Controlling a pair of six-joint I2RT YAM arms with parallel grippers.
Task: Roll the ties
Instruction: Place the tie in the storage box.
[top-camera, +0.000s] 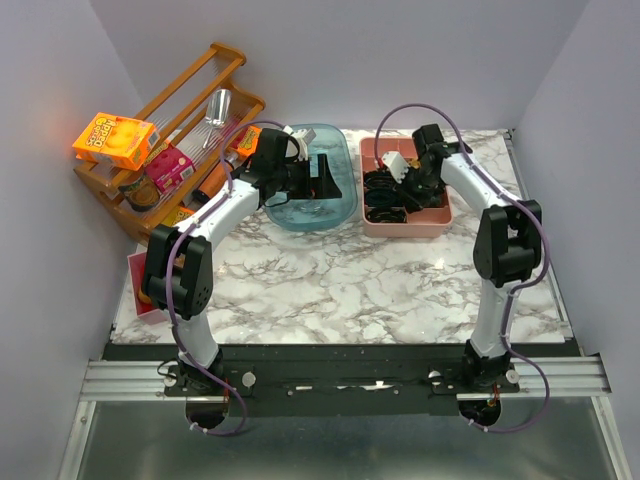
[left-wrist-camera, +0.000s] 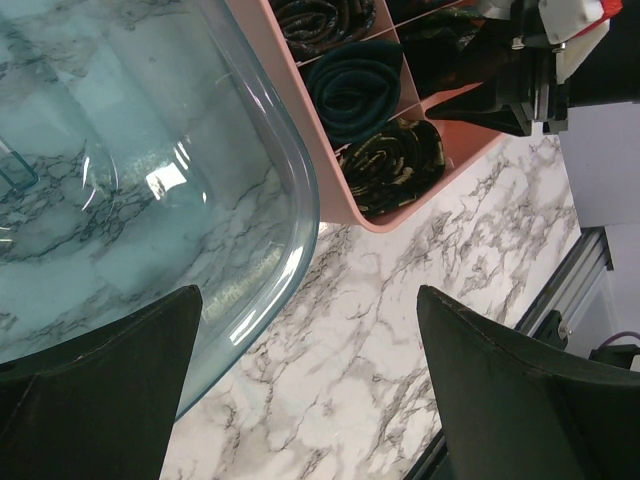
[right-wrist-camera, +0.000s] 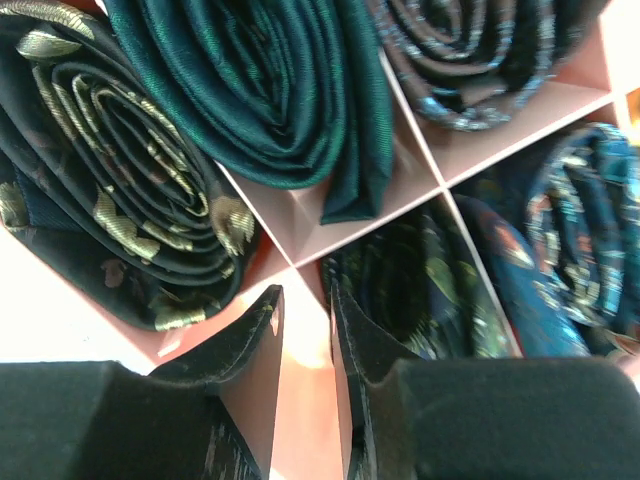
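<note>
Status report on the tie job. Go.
Left gripper open, empty, over clear blue plastic tub. Right gripper nearly closed astride pink tray divider, grip unclear. Rolled patterned fabric ties in compartments.

Rolled ties (right-wrist-camera: 290, 90): five in right wrist view. Pink tray (top-camera: 405, 231): one. Blue tub (top-camera: 310, 213): one. Wooden rack (top-camera: 225, 52): one.

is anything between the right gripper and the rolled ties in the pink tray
Nothing covers them. The right gripper sits down among them: a gold-leaf tie lies on one side of its fingers, a dark tie on the other. Only a pink tray divider seems to run between the fingers.
</note>
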